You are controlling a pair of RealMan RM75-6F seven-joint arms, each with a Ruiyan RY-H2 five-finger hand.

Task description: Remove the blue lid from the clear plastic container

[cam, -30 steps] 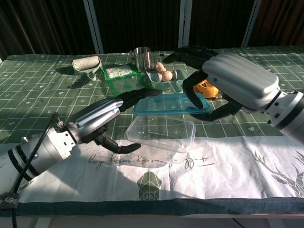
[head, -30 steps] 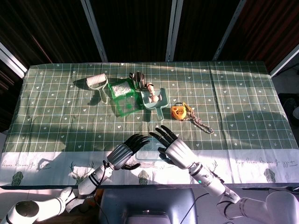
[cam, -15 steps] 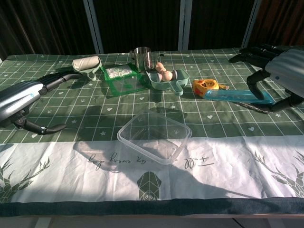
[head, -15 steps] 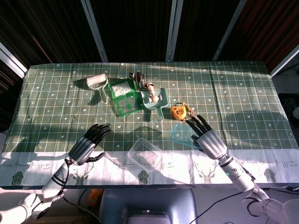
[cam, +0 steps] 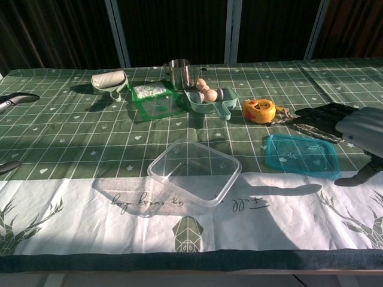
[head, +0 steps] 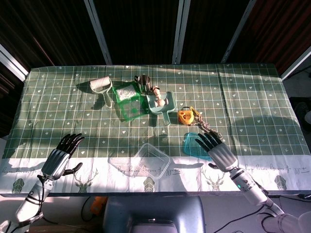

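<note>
Desk under a green checked cloth carries everything. Clear plastic container sits uncovered near the front edge, about midway along it. The blue lid lies flat on the cloth to the container's right, apart from it. Just beside the lid's right edge, the right hand hovers with fingers spread, grasping nothing. Near the front left corner, the left hand is likewise released, fingers apart
</note>
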